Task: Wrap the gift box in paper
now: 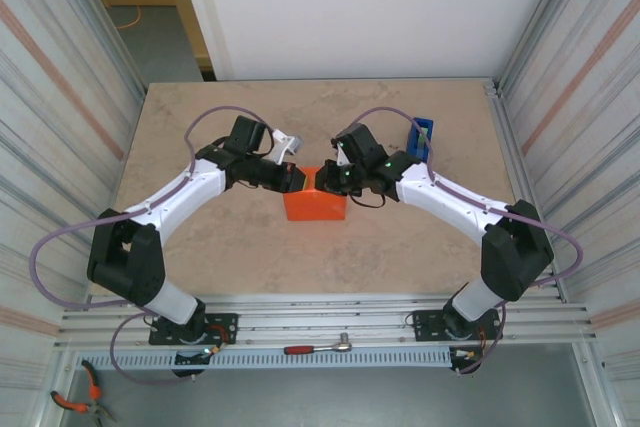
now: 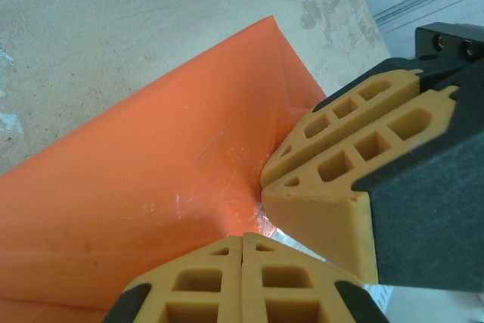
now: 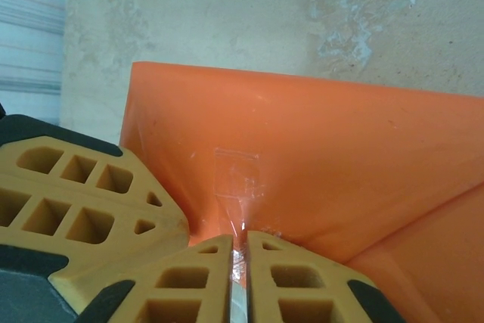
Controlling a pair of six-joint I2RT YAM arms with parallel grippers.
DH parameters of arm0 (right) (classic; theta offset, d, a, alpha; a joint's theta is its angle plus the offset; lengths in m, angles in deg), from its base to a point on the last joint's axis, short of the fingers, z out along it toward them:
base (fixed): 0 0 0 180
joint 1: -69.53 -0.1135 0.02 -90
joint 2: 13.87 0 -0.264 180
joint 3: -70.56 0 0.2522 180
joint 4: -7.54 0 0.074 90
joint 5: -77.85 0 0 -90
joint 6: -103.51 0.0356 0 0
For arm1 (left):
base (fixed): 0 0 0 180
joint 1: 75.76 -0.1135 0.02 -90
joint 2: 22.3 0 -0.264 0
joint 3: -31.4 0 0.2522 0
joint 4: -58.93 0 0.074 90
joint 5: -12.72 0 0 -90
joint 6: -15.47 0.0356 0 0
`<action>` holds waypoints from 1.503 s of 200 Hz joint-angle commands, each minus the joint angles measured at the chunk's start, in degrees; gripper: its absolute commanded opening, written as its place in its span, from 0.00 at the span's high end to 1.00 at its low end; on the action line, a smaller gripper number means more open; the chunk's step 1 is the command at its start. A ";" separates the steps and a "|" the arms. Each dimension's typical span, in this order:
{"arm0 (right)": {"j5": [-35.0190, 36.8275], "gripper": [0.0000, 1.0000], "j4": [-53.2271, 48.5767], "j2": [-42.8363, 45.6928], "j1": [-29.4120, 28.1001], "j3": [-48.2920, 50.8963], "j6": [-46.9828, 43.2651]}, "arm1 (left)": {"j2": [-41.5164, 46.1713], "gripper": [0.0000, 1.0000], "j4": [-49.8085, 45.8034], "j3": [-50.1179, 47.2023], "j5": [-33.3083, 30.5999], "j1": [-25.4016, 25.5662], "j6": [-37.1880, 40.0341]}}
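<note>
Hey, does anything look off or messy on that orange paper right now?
The clear tape on the orange paper looks crumpled, not flat, and a strand of it trails down between the right gripper's fingers, as if stuck there. Nothing else stands out.

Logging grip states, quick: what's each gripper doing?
Left gripper: closed at the paper; grip unclear.
Right gripper: nearly closed on clear tape.

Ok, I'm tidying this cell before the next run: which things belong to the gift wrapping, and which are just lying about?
For the job: the paper, folded into a bundle, the gift box presumably hidden inside; the blue tape dispenser.
Lying about: the red-handled ratchet on the front rail; the orange-handled pliers below it, far left.
</note>
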 commanded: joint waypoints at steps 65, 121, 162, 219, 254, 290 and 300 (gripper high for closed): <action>5.64 0.85 -9.31 -2.69 -2.08 -0.23 -6.11 | 0.93 1.00 -2.07 -2.32 -2.21 -0.03 1.75; 4.39 0.81 -10.17 -2.37 -2.11 -1.65 -8.45 | 0.75 1.00 -2.23 -2.43 -2.56 -0.04 1.75; 3.87 0.77 -10.44 -2.15 -2.00 -2.08 -8.81 | 0.69 1.00 -2.32 -2.52 -2.73 -0.03 1.76; 2.88 0.72 -10.26 -1.44 -1.45 -2.31 -8.98 | 0.55 1.00 -2.48 -2.51 -2.65 -0.03 1.94; 2.30 0.68 -10.27 -1.17 -0.85 -2.10 -7.74 | 0.51 1.00 -2.54 -2.48 -2.67 -0.03 1.95; 0.57 0.63 -9.21 -1.06 -1.03 -1.85 -3.02 | 0.32 1.00 -2.50 -2.51 -2.54 -0.03 2.00; 0.50 0.62 -9.13 -1.08 -1.18 -1.83 -1.64 | 0.31 1.00 -2.47 -2.56 -2.56 -0.03 2.01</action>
